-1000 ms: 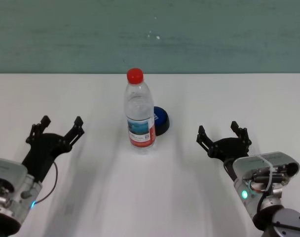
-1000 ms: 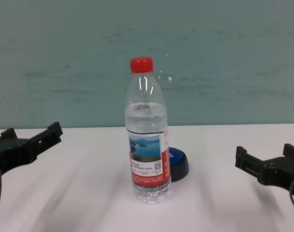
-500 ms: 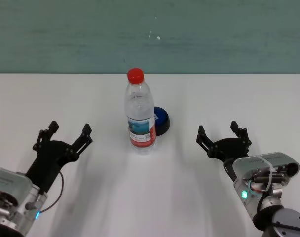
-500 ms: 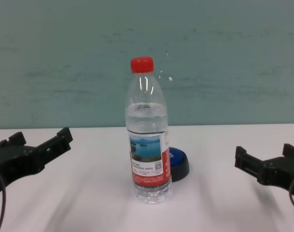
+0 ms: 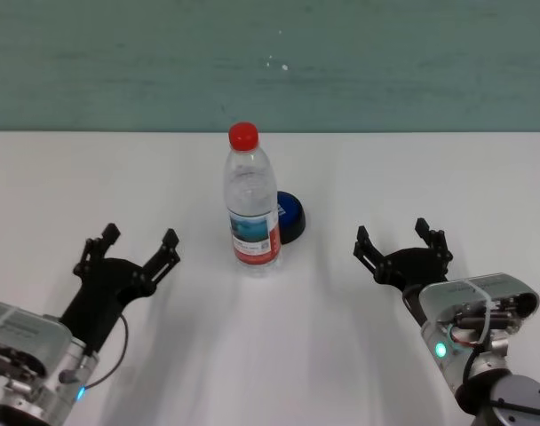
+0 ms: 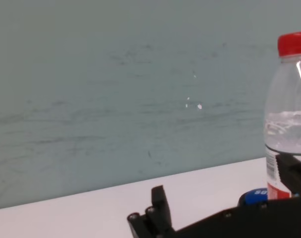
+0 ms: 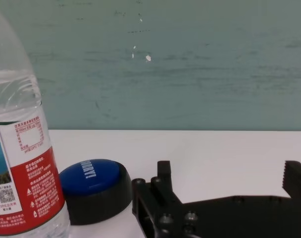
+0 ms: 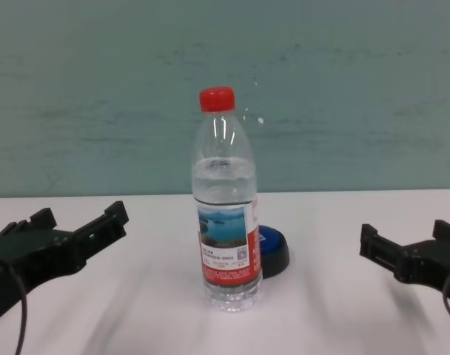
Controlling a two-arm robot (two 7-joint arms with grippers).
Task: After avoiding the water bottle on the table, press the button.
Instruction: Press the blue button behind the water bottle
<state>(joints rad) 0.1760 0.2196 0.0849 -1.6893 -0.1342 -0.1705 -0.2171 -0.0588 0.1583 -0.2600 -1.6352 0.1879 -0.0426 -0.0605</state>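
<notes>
The water bottle (image 7: 22, 163) carries a label with small print and a QR code, none legible. White lettering on the button (image 7: 93, 183) is too blurred to read.

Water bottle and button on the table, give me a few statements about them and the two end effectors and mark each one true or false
1. The water bottle stands upright with its red cap on. True.
2. The button sits in front of the bottle, nearer the robot. False: it sits behind the bottle, partly hidden by it.
3. The left end effector is open and apart from the bottle. True.
4. The right end effector is pressing the button. False: it is open, off to the button's right, touching nothing.
5. The bottle lies on its side on the table. False: it is upright.
</notes>
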